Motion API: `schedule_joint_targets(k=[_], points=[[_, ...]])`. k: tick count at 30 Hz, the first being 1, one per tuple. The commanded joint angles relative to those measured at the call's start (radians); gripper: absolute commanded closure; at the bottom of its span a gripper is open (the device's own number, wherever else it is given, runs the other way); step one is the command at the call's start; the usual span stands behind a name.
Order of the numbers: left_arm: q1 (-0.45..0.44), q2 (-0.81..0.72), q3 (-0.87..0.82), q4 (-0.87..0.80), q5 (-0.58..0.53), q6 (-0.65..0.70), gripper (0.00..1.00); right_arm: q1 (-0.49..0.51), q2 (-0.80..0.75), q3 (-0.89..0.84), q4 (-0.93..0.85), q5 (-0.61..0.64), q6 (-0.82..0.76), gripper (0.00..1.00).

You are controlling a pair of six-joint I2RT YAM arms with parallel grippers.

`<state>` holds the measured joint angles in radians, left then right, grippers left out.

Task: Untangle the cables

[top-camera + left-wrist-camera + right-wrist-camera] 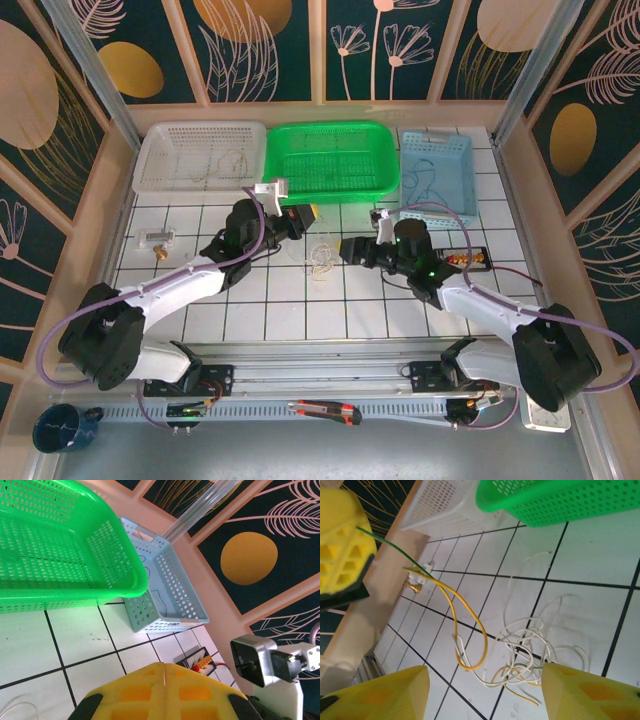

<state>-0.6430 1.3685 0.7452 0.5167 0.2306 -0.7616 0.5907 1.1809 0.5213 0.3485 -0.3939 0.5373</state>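
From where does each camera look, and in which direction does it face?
Top external: above and behind, facing down on the table; left arm and right arm show.
Left wrist: over its shut left gripper toward the green basket and blue basket.
Right wrist: down past the open right gripper onto the cables.
Shared: top and right wrist both see the cables.

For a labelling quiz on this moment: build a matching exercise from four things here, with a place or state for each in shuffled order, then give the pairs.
Things:
1. green basket
2. cables
3. left gripper
4. right gripper

Places or states:
A. open
B. mostly a loose clump on the white tiles between the two grippers
C. shut on a strand
D. between the white basket and the blue basket

Pairs: 1-D, 2-B, 3-C, 4-A.
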Motion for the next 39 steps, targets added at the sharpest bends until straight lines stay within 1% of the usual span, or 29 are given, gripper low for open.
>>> schedule_joint_targets(k=[1, 4, 8, 11, 15, 20, 23, 26, 30, 34, 39], points=[[-0.006, -0.026, 0.032, -0.01, 0.013, 0.017, 1.0, 0.017, 0.036, 0.036, 0.048, -0.013, 0.014, 0.37], [-0.006, -0.027, 0.039, -0.012, 0.021, 0.012, 1.0, 0.04, 0.094, 0.054, 0.13, -0.004, 0.041, 0.34], [-0.006, -0.027, 0.042, -0.012, 0.023, 0.007, 1.0, 0.055, 0.194, 0.102, 0.235, 0.017, 0.072, 0.33], [-0.006, -0.03, 0.042, -0.012, 0.026, 0.003, 1.0, 0.055, 0.269, 0.128, 0.294, 0.036, 0.096, 0.35], [-0.006, -0.044, 0.039, -0.015, 0.024, 0.001, 1.0, 0.049, 0.338, 0.111, 0.373, 0.059, 0.148, 0.38], [-0.006, -0.063, 0.037, -0.019, 0.027, -0.001, 1.0, 0.029, 0.366, 0.056, 0.452, 0.098, 0.228, 0.38], [-0.006, -0.07, 0.042, -0.03, 0.027, 0.002, 1.0, 0.015, 0.368, 0.019, 0.523, 0.09, 0.265, 0.38], [-0.007, -0.075, 0.041, -0.034, 0.026, 0.005, 1.0, 0.008, 0.365, 0.007, 0.531, 0.088, 0.273, 0.38], [-0.007, -0.078, 0.038, -0.037, 0.027, 0.006, 1.0, -0.006, 0.361, -0.013, 0.572, 0.065, 0.298, 0.38], [-0.006, -0.079, 0.033, -0.037, 0.027, 0.005, 1.0, -0.017, 0.359, -0.02, 0.634, 0.012, 0.326, 0.38], [-0.006, -0.093, 0.034, -0.037, 0.029, 0.001, 1.0, -0.037, 0.374, -0.034, 0.676, 0.0, 0.37, 0.38]])
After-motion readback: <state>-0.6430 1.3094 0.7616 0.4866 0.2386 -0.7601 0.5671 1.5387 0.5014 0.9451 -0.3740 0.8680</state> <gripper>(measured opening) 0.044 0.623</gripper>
